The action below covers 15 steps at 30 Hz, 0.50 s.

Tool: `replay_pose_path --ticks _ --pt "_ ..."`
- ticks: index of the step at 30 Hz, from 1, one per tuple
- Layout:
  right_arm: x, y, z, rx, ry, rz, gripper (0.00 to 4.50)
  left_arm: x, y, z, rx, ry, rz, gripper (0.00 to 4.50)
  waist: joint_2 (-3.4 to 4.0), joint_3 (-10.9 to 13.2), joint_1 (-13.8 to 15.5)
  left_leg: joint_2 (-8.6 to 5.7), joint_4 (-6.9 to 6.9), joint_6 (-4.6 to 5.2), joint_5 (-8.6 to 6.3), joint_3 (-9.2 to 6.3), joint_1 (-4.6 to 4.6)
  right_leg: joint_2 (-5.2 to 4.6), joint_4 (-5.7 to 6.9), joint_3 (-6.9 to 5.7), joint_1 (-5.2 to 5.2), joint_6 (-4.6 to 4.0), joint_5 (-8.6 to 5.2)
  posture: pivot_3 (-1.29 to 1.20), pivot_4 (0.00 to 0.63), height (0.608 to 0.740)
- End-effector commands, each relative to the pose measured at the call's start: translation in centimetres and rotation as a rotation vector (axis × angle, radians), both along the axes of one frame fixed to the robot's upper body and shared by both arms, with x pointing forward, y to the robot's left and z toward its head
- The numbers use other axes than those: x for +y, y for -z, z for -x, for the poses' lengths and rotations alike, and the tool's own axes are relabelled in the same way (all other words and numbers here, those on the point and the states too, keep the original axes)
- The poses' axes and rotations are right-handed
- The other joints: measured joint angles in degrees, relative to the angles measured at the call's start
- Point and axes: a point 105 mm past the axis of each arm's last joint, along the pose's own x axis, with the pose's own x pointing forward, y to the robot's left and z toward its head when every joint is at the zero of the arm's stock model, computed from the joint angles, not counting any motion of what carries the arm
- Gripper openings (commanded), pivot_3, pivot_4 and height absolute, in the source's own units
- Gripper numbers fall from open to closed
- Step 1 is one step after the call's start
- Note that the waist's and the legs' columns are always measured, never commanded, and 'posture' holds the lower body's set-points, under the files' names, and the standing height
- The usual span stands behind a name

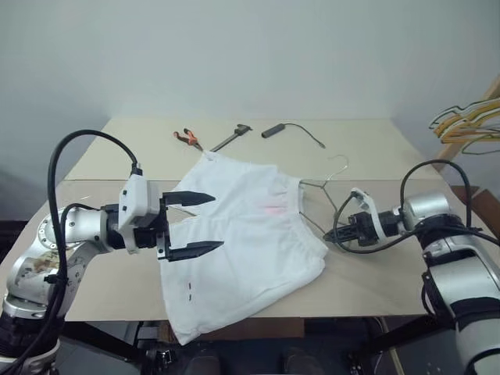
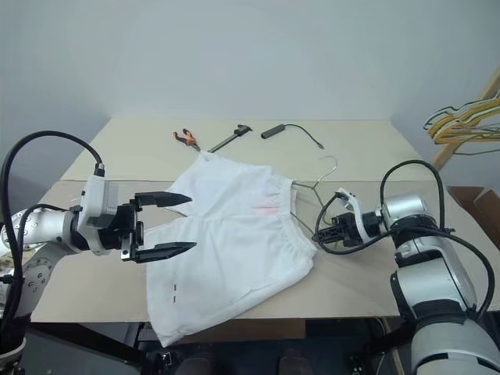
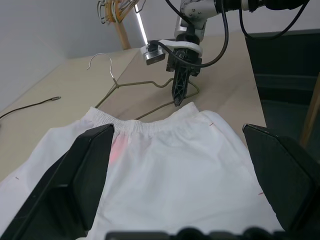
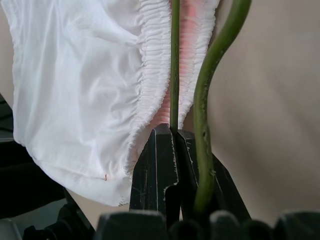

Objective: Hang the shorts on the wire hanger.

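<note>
The shorts (image 1: 234,242) are spread flat at the centre of the table (image 1: 367,148), one leg overhanging the near edge. The wire hanger (image 3: 145,85) is lying at their 3 o'clock side, its near end entering the waistband. The right gripper (image 3: 179,97) is closed on the hanger wire at the waist. The left gripper (image 1: 191,224) is held wide open above the shorts, at their 9 o'clock side, gripping nothing. Threading is judged only begun; hanging remains outstanding.

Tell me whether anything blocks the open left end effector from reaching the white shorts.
Nothing visible does. The left end effector hovers open directly over the white thin-fabric shorts, with no object between them on the beige table.
</note>
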Motion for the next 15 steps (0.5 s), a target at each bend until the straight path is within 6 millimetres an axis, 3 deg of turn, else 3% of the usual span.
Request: replay_pose_path --ticks 1,15 --pt "-0.83 -1.63 -0.34 -0.049 -0.001 -0.022 0.00 0.08 -1.02 0.31 -0.063 -0.003 -0.008 4.48 0.01 0.01 0.19 0.00 0.00 0.00 0.00 0.00 -0.03 0.00 0.00 -0.01 -0.02 0.00 0.00 0.13 0.000 0.740" --pt "-0.75 -1.72 -0.97 -0.075 0.004 -0.015 0.00 0.08 -0.79 0.20 -0.073 -0.006 -0.008 4.48 0.02 0.01 -0.02 0.00 -0.01 -0.01 -0.01 0.00 -0.02 0.00 0.02 -0.02 -0.03 0.00 0.00 0.13 0.000 0.740"
